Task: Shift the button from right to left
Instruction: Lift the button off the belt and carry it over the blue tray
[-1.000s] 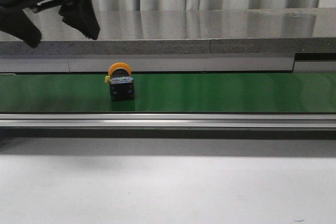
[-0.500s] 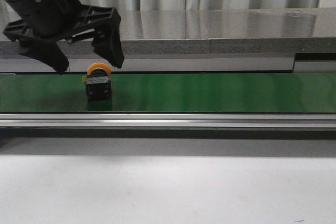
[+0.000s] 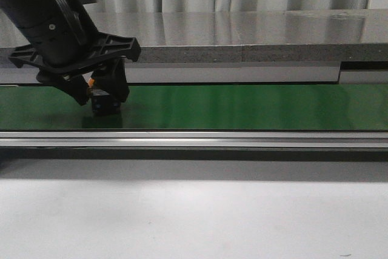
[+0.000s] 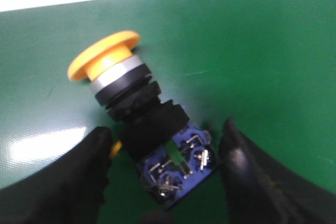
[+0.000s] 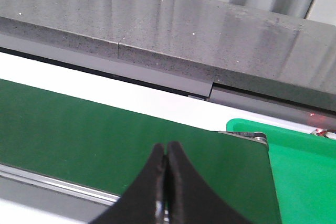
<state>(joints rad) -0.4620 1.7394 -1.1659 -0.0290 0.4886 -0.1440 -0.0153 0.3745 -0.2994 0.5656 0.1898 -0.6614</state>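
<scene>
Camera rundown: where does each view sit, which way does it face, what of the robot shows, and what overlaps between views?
Front view: faces forward over the table at the green belt; the left gripper straddles the button.
Left wrist view: on the left arm, looking down at the button lying on the belt between its open fingers.
Right wrist view: on the right arm, looking across the belt to a green bin; right gripper shut, empty.
Shared: front and left wrist views both show the button, the belt and the left gripper.
</scene>
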